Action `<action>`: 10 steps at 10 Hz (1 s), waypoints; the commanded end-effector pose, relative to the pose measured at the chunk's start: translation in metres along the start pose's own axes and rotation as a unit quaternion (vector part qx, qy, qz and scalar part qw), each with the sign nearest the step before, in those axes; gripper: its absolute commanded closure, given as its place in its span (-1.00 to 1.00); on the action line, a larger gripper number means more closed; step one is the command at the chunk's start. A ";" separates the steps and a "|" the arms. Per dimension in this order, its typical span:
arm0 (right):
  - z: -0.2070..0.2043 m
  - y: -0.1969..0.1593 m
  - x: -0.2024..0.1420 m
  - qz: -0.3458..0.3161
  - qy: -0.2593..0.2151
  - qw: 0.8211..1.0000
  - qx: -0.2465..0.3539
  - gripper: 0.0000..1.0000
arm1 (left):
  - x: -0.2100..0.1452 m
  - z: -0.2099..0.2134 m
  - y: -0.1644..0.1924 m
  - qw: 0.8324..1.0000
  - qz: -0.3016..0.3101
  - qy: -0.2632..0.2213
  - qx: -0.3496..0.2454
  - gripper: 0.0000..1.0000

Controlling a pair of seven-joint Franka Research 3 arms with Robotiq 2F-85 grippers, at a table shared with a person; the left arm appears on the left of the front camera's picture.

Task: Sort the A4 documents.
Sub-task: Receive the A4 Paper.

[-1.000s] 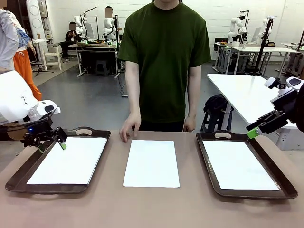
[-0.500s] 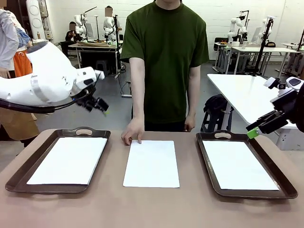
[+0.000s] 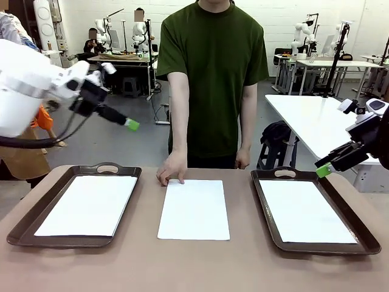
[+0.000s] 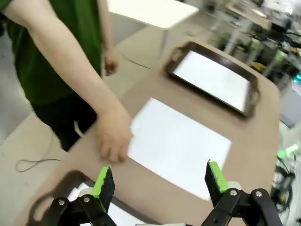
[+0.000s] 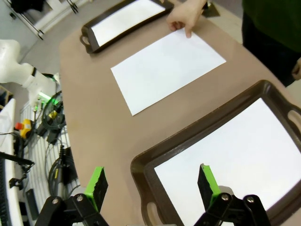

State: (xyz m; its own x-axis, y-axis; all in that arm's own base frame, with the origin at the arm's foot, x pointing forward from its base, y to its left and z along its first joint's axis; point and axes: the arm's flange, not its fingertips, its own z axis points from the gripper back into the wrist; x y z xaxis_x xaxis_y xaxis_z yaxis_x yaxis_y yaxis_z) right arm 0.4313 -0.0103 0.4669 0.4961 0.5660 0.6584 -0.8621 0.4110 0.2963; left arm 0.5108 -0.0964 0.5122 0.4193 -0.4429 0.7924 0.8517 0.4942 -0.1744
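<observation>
Three white A4 documents lie on the table. One sheet (image 3: pixel 87 204) rests in the left dark tray (image 3: pixel 27 220), one (image 3: pixel 305 211) in the right tray (image 3: pixel 265 204), and a third (image 3: pixel 194 208) lies bare between them. A person's hand (image 3: pixel 170 173) presses the middle sheet's far left corner. My left gripper (image 3: pixel 129 123) hangs high above the left tray, open and holding nothing; in its wrist view the gripper (image 4: pixel 160 179) looks down on the middle sheet (image 4: pixel 181 141). My right gripper (image 3: pixel 324 170) hovers open over the right tray's far right rim, above its sheet (image 5: pixel 235 160).
The person stands at the far edge behind the middle sheet, the other hand (image 3: pixel 242 161) hanging by the side. A white side table (image 3: pixel 316 121) stands beyond the right tray. Bare brown tabletop (image 3: pixel 194 261) runs along the near edge.
My left arm has lifted from low over the left tray to high above it, its gripper now pointing toward the middle. The person's hand stays on the middle sheet. The right arm has not moved.
</observation>
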 end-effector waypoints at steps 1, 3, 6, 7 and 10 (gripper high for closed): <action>-0.001 0.000 -0.001 0.005 0.002 1.000 -0.001 -1.00 | -0.029 0.036 -0.009 0.999 -0.028 0.042 0.010 -1.00; -0.001 0.000 -0.001 0.005 0.002 1.000 -0.001 -1.00 | -0.022 0.046 -0.025 0.992 -0.076 0.082 0.051 -1.00; -0.001 0.000 -0.001 0.005 0.002 1.000 -0.001 -1.00 | -0.020 0.032 -0.039 0.993 -0.043 0.065 0.083 -1.00; -0.001 0.000 -0.001 0.005 0.002 1.000 -0.001 -1.00 | -0.020 0.030 -0.040 0.994 -0.044 0.066 0.080 -1.00; -0.001 0.000 -0.001 0.005 0.002 1.000 -0.001 -1.00 | -0.024 0.026 -0.037 0.995 -0.034 0.067 0.061 -1.00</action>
State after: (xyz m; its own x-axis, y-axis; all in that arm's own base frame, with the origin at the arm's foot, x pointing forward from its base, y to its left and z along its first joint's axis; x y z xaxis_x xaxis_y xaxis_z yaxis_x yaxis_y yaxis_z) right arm 0.4313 -0.0104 0.4668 0.4962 0.5659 0.6584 -0.8621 0.4111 0.2964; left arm 0.4621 -0.0866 0.5172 0.3952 -0.5843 0.7088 0.8409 0.5406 -0.0233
